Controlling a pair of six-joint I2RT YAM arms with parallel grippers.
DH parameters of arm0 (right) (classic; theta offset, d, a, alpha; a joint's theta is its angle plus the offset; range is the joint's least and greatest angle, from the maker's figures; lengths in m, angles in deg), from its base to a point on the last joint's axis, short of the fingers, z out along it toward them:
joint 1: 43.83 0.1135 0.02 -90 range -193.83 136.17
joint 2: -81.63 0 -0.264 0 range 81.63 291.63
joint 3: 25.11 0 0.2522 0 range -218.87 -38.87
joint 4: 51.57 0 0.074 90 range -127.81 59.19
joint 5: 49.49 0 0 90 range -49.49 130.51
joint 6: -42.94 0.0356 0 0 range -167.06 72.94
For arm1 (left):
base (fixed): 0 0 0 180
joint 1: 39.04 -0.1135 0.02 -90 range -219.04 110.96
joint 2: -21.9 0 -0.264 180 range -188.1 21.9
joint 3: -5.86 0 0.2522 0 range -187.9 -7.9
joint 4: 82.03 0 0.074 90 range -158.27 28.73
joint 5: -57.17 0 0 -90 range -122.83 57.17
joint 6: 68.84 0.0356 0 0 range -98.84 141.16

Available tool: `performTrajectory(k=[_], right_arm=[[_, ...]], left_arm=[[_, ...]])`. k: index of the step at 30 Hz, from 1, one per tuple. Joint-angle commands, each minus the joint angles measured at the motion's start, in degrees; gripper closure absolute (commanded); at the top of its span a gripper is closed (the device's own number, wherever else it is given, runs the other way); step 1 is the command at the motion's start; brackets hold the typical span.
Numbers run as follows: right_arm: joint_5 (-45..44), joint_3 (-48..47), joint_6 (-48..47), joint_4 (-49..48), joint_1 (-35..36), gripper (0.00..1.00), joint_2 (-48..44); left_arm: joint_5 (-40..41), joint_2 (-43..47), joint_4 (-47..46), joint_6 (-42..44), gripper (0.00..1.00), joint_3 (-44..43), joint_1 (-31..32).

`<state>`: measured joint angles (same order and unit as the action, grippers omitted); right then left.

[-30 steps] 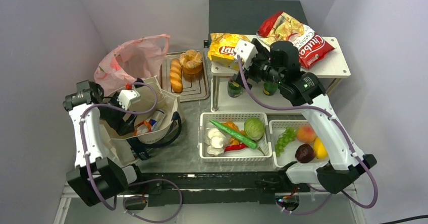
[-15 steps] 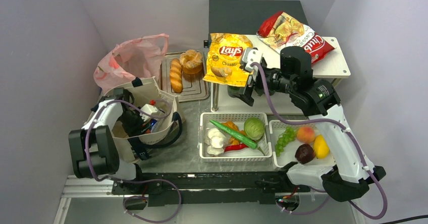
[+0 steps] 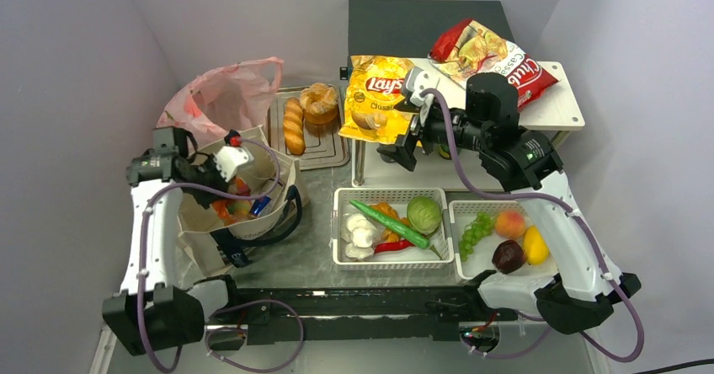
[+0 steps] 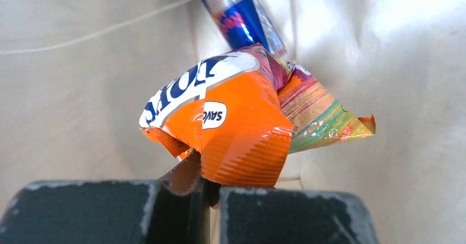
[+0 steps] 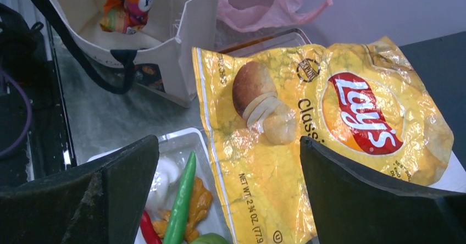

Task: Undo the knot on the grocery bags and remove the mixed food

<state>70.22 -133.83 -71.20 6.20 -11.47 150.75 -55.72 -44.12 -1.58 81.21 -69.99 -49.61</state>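
My left gripper is down inside the beige tote, shut on the crimped edge of an orange snack bag; from above that snack bag shows just inside the tote's mouth under the left gripper. A blue can lies deeper in the tote. The pink plastic bag sits slack behind the tote. My right gripper hangs open above the near edge of the yellow Lay's bag, which lies flat on the white shelf and overhangs its left end.
Two white baskets stand in front: one holds garlic, a long green vegetable and cabbage, the other grapes, a dark red fruit and other fruit. A tray carries a baguette and a ring bun. A red Cassava chips bag lies on the shelf.
My left gripper reached down into the tote, closed on the orange snack bag and has come up a little with it. The Lay's bag now lies flat; the right gripper drew back from it.
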Motion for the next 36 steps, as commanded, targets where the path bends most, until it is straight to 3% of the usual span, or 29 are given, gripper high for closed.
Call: performTrajectory(k=[1,6,13,18,22,27,33,36], right_arm=[[2.64,0.05,4.07,-7.04,0.34,0.00,1.06],[4.91,-0.93,7.59,-11.69,0.46,0.00,3.15],[7.47,-4.81,9.99,-18.52,4.21,0.01,8.02],[4.87,-7.59,13.20,-24.48,12.21,0.01,11.49],[-1.49,-5.26,16.05,-35.43,18.69,0.00,12.91],[-4.94,-5.45,9.97,-39.91,23.98,0.00,15.77],[-8.86,-5.22,4.26,-41.22,26.78,0.00,17.83],[-14.19,-4.70,0.21,-42.18,28.38,0.08,19.08]], left_arm=[[-9.70,3.07,7.61,-1.46,1.00,-10.15,-3.98],[-17.78,2.67,12.37,-3.88,1.00,-22.55,-6.82],[-34.48,4.95,7.35,-17.03,1.00,-36.55,-5.76],[-28.06,10.49,-12.77,-37.02,1.00,-32.84,1.20],[-27.24,12.09,-26.31,-51.22,1.00,-29.30,2.64],[-29.68,11.88,-32.50,-62.66,1.00,-27.66,3.44],[-28.64,12.02,-33.22,-67.58,1.00,-27.61,3.71],[-32.48,12.91,-36.89,-72.70,1.00,-25.50,3.71]])
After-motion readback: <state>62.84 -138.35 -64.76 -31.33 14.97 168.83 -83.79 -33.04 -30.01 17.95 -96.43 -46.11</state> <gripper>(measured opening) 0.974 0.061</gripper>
